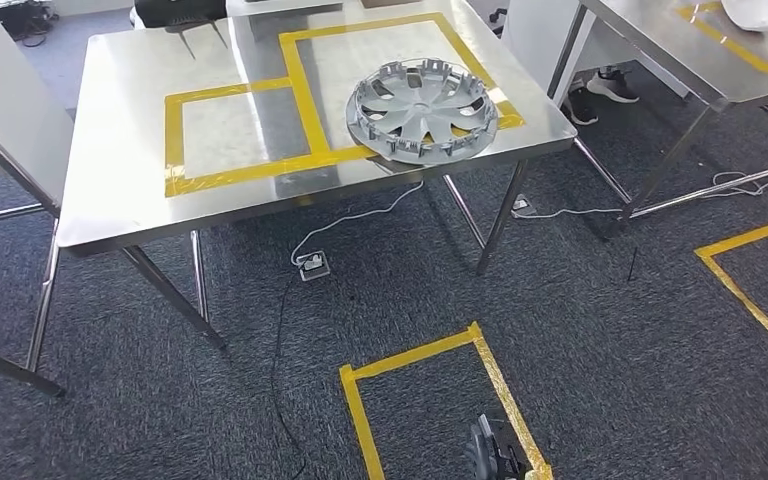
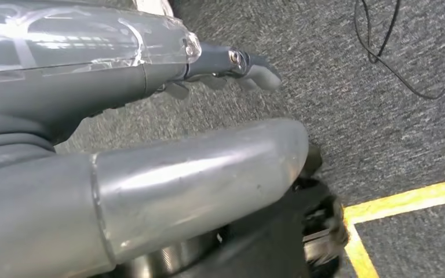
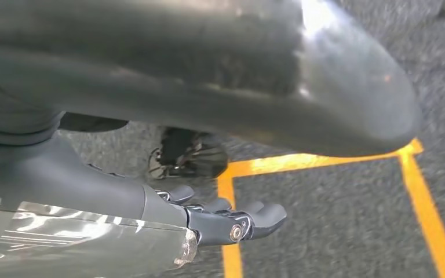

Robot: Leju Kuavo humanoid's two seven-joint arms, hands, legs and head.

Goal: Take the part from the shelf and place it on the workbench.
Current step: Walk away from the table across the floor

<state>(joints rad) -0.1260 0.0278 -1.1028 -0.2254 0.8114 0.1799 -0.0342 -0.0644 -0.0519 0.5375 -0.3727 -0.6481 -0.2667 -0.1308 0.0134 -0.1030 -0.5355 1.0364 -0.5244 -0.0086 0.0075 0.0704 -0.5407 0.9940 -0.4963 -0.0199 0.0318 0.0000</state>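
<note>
Part: the wheel cover (image 1: 422, 109) lay flat on the steel workbench (image 1: 120, 190), inside the larger yellow tape outline (image 1: 305, 95), with its near rim over the front strip of tape and close to the table's edge.
Left hand: the left hand (image 2: 232, 68) hung beside the robot's body above the grey carpet (image 2: 347, 98); its fingers were apart and lightly curled, holding nothing.
Right hand: the right hand (image 3: 226, 217) likewise hung over the carpet near a yellow floor marking (image 3: 324, 162), fingers loose and carrying nothing.
Step in hand: judged as the close of the task. The part appeared already set down and released, and both arms were down at the robot's sides.
Next move: little seemed to remain. If placement is to be checked, the point to confirm is that the cover sits wholly within the taped box and not too near the edge; any correction would call for a nudge inward.
Surroundings: a white cable (image 1: 360, 215) ran beneath the bench to a floor socket (image 1: 312, 264).
</note>
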